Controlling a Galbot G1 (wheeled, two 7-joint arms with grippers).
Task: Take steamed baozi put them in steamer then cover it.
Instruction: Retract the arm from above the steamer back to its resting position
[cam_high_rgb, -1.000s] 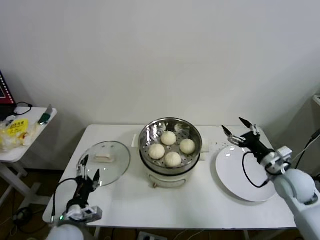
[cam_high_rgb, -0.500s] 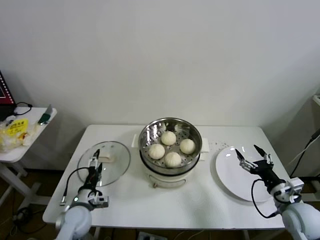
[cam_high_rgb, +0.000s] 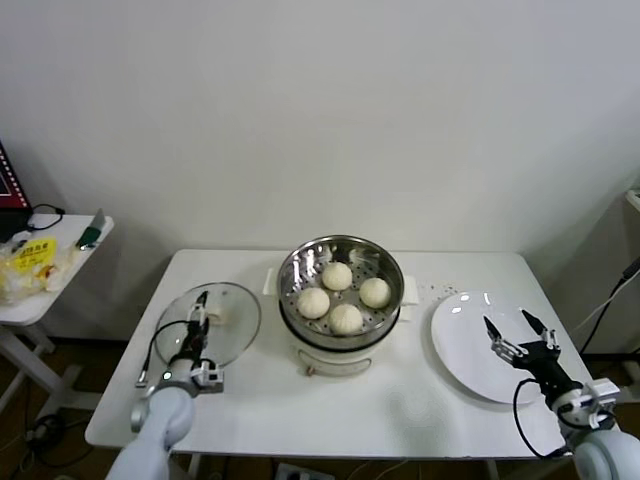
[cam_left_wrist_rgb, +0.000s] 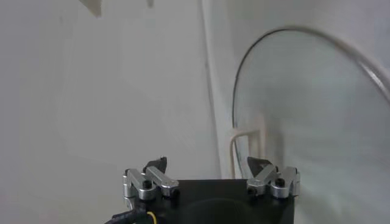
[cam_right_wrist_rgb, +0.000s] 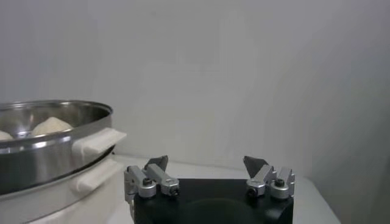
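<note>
My left pincer (cam_high_rgb: 201, 312) stands wide open with nothing in it, hovering low over the cover (cam_high_rgb: 209, 325). The glass lid lies flat on the worktop (cam_high_rgb: 390, 400) directly beneath and ahead of these fingers, and its cream handle (cam_high_rgb: 212, 316) sits just beyond my fingertips, close but not touched. In my left wrist view the cover's (cam_left_wrist_rgb: 304, 115) metal rim curves away in front of the spread fingers (cam_left_wrist_rgb: 154, 172).

My right pincer (cam_high_rgb: 519, 334) is also fully open and empty, well above the near part of the white plate (cam_high_rgb: 465, 345), which lies under it and bears nothing.

The steamer (cam_high_rgb: 341, 290) sits between my two pincers, well apart from each, uncovered. All four steamed baozi (cam_high_rgb: 345, 318) rest inside it on the perforated floor, clustered near the middle. From my right wrist the steamer (cam_right_wrist_rgb: 49, 149) rises to one side of the open fingers (cam_right_wrist_rgb: 256, 165), with the tops of two buns showing over its rim and its cream base handle jutting toward me.
</note>
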